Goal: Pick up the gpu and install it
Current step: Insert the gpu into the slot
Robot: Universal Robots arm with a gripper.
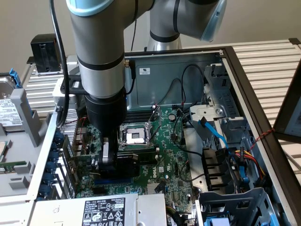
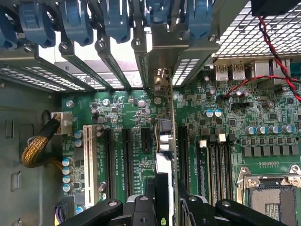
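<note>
The gpu (image 2: 162, 141) stands on edge between my fingertips, its thin edge running from the gripper toward the rear slot openings, with its metal bracket end (image 2: 160, 77) against them. My gripper (image 2: 162, 207) is shut on the gpu. In the exterior view the gripper (image 1: 107, 164) is low inside the open computer case, and the gpu's black shroud (image 1: 141, 157) shows beside it, just in front of the CPU socket (image 1: 134, 136). The card lines up among the black expansion slots (image 2: 126, 160) of the green motherboard (image 2: 235, 122). Whether it is seated I cannot tell.
Blue slot latches (image 2: 75, 23) line the case's rear wall. A white slot (image 2: 87, 160) and a braided yellow cable (image 2: 35, 150) lie to one side. The power supply (image 1: 103, 209), a drive cage (image 1: 235, 202) and blue cables (image 1: 211, 132) crowd the case.
</note>
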